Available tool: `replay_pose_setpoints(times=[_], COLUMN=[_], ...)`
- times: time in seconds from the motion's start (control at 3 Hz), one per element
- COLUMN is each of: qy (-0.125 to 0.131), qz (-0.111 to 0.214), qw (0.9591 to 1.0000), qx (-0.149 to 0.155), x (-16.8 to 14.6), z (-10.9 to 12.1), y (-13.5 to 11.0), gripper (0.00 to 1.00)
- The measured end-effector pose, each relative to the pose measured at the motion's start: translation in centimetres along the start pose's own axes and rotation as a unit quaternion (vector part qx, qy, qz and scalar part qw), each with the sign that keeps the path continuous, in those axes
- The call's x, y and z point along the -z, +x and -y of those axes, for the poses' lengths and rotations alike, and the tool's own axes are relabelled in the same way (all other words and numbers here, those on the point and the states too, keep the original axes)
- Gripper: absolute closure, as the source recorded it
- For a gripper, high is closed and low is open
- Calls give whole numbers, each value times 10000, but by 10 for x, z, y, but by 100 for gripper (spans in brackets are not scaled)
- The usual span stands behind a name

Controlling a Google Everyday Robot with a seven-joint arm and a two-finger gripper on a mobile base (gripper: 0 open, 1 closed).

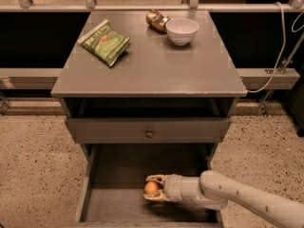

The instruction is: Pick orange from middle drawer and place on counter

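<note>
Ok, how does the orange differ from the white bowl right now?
The orange is smaller and orange-coloured; the white bowl is bigger, pale and hollow. The orange lies low in the open middle drawer, while the bowl stands upright on the counter, near its back edge. The end effector is at the orange, down in the drawer; the bowl is far from it. Both are round.

- Our hand [147,188] is a pale cream-tan piece at the end of the arm [247,202], low inside the open drawer [114,208].
- Just behind it we see a short white collar [176,189], faintly ribbed.
- The arm itself is smooth, rounded and off-white, like moulded plastic.
- We note one bulging joint [214,188] where the casing swells and then narrows again.
</note>
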State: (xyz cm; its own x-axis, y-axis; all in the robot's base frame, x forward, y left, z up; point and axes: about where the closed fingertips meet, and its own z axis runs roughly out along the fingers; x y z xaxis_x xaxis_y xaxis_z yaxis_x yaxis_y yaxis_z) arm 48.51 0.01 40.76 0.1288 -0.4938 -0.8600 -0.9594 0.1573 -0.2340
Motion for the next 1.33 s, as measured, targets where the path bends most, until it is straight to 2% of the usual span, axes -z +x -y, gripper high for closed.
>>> replay_pose_setpoints(times=[0.33,0.67,1.0,1.33], qy=[249,623,707,317], qz=[332,679,888,1150], qw=[9979,9863,9744,9709], qx=[497,1365,1941,2076], x=[40,135,202,242], z=[17,80,136,179], y=[-74,-190,-268,-330], gripper=[100,100,100,100])
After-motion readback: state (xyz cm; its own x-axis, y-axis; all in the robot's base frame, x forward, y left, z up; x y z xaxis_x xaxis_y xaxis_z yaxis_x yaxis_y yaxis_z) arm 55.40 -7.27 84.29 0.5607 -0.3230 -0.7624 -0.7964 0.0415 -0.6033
